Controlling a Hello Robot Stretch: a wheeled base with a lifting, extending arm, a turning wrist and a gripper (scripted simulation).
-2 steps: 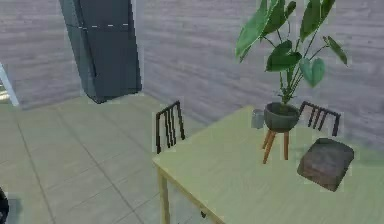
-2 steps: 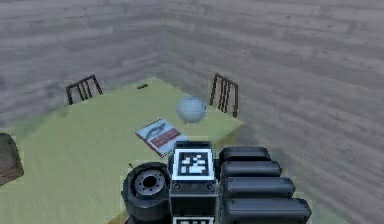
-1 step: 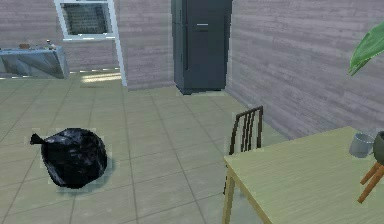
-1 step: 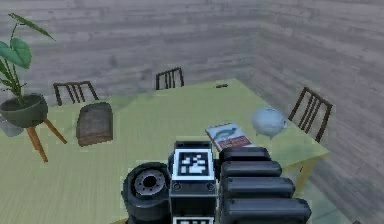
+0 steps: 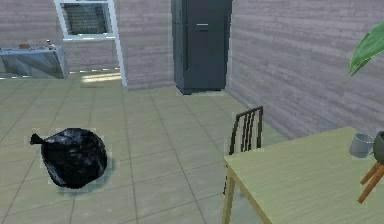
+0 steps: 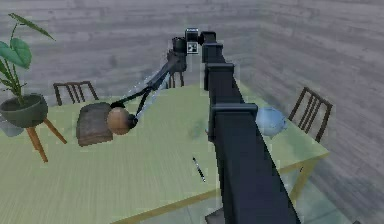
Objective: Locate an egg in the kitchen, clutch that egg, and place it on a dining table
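1. The fingers [image 6: 140, 92] slant down from the far end of the dark arm [image 6: 235, 140] towards the desk's far edge. I cannot tell whether they hold anything.
2. At their tips is a round brown egg [image 6: 122, 122], with the pale green desk [image 6: 150, 178] behind it. Resting or lifted, I cannot tell.
3. Just beside the egg, on the arm side view's left, lies a brown block [image 6: 95, 125].
4. Farther along that edge, a potted plant [image 6: 22, 108] stands on wooden legs.
5. On the floor, well apart from the desk, sits a black bag [image 5: 72, 157].
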